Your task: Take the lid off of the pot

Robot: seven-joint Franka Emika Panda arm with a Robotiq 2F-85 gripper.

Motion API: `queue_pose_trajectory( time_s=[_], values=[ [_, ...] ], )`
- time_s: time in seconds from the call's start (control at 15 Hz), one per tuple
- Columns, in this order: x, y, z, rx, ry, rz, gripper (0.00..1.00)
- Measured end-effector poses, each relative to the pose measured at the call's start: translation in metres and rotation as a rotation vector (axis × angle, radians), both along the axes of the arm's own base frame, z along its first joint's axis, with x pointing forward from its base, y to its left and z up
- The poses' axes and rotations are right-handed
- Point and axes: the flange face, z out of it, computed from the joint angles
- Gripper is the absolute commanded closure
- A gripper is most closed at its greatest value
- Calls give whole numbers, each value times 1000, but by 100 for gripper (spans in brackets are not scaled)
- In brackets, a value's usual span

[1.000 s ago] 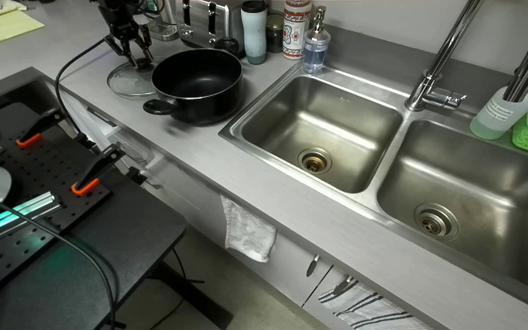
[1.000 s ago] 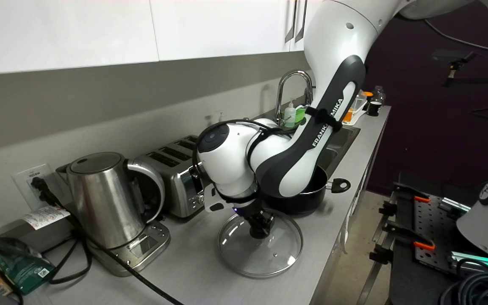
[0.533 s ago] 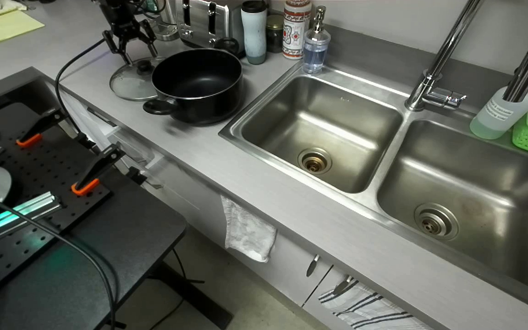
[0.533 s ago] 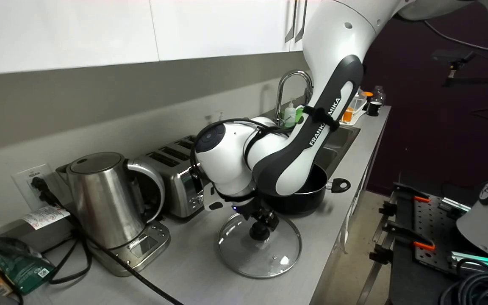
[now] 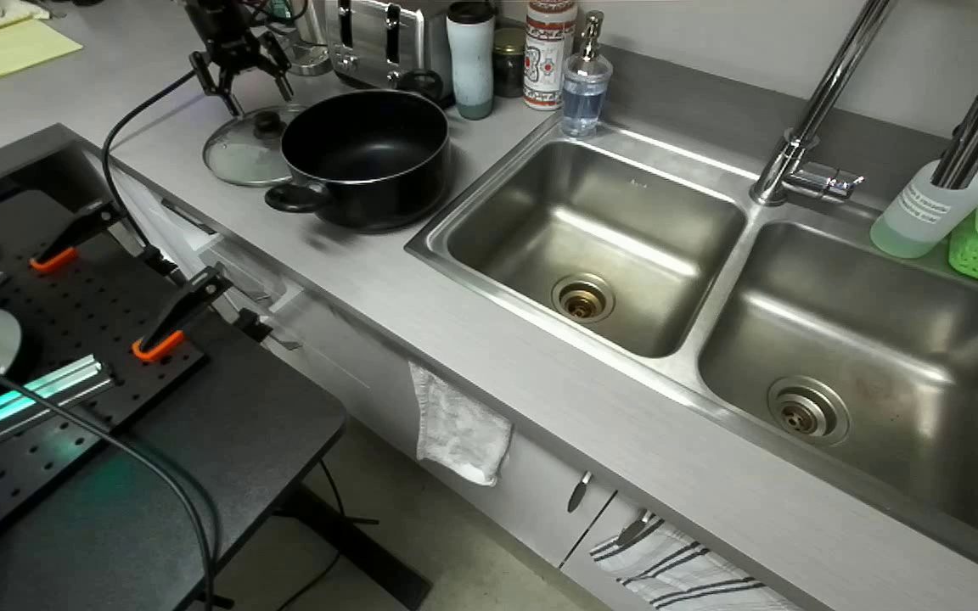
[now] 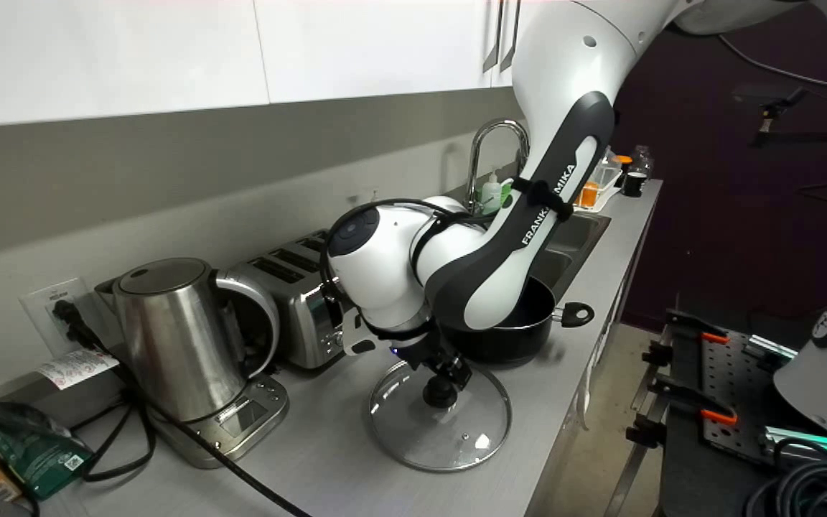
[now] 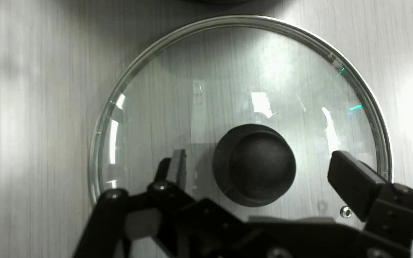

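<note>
A black gripper [image 5: 261,101], a black pot [image 5: 370,195] and a clear, silver-rimmed glass lid [image 5: 238,159] with a black knob [image 5: 268,125] show at upper left in an exterior view, a white bottle [image 5: 550,55] banded in red at top centre and a white, dark-striped towel [image 5: 682,564] at bottom. In an exterior view, a white-and-charcoal robot arm [image 6: 571,54] crosses upper centre, a deep purple wall [image 6: 736,244] the right. Fine vertical streaks line the grey countertop [image 7: 45,143] in the wrist view.

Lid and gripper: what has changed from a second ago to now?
The gripper has let go of the knob on the lid: its jaws, closed around the knob earlier, now stand apart, and it has risen slightly. The lid shifted a touch, apparently settling on the counter. The pot stayed put, uncovered.
</note>
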Motion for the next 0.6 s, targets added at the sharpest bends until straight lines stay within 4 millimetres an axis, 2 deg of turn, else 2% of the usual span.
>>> queue_pose_trajectory(
  time_s=[0.33,0.6],
  values=[
    [-1,5,5,6,-10,-1,0],
    [-2,11,17,14,-46,-43,0]
  ],
)
